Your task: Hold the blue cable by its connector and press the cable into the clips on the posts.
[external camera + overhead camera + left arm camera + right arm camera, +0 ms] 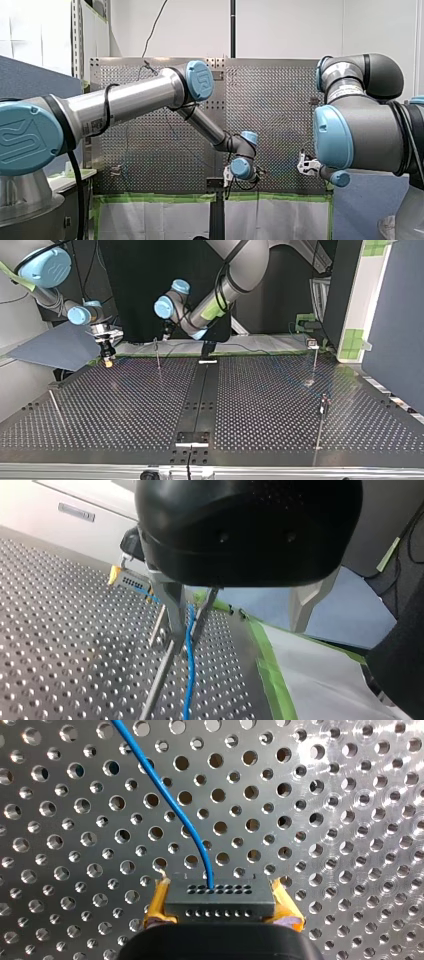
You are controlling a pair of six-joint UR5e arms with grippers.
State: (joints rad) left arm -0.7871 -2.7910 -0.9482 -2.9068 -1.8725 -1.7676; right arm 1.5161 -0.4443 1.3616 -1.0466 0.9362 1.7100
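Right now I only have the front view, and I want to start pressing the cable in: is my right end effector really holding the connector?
Observer: Yes. The right wrist view shows the connector clamped between the yellow pads of your right end effector.
Operator: And my left one?
Observer: The left end effector has its fingers apart; the blue cable runs between them, beside a thin post.
Operator: Any other posts?
Observer: Two, at the top view's right: a far post and a near post.

We count one blue cable (165,795), one connector (220,900), two arms (125,102), and at least three posts (158,354) on one table (125,405).
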